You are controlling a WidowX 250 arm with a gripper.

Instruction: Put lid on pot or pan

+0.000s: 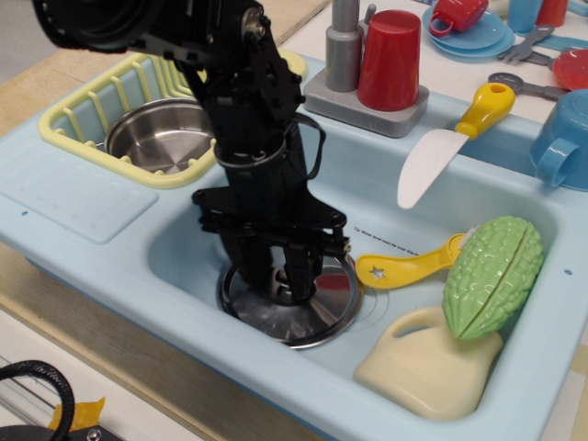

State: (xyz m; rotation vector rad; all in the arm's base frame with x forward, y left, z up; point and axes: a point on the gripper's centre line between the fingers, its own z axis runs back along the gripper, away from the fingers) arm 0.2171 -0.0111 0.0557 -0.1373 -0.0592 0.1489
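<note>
The lid [323,310], a flat shiny steel disc, lies on the floor of the light blue sink [180,246]. My black gripper [280,287] is straight above it, reaching down. Its two fingers are drawn in close around the small knob at the lid's centre, which they mostly hide. The lid rests flat on the sink floor. The pot [163,138], small, round and shiny, stands open in the yellow dish rack [87,110] at the back left, apart from the gripper.
A yellow spoon [409,266], a green gourd [493,276] and a cream jug [432,367] lie in the sink's right half. A yellow-handled knife [450,142], a grey faucet [344,46], a red cup [390,60] and a blue cup [562,138] stand behind.
</note>
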